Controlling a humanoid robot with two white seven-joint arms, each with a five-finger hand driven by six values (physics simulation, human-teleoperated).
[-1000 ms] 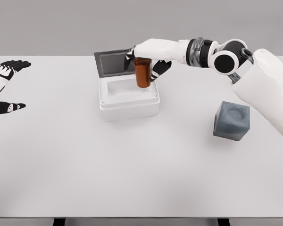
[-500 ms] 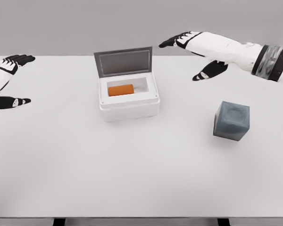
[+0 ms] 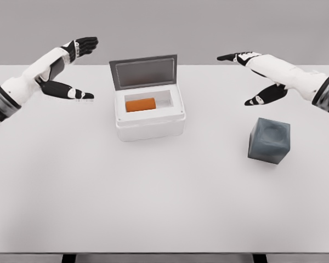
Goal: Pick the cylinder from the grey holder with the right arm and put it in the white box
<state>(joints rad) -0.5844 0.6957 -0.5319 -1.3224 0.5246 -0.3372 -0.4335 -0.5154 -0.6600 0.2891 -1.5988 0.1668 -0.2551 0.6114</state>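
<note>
Inside the white box point(image 3: 149, 127) the orange cylinder point(image 3: 140, 104) lies on its side. The right hand point(image 3: 256, 74) hovers apart, fingers spread, holding nothing; the left hand point(image 3: 68, 68) is likewise spread. The grey holder point(image 3: 269, 140) sits below the right hand.

Smooth matt white surface point(image 3: 153, 192); glossy white plastic box point(image 3: 149, 127); matt grey holder point(image 3: 268, 141); smooth orange cylinder point(image 3: 140, 104).
</note>
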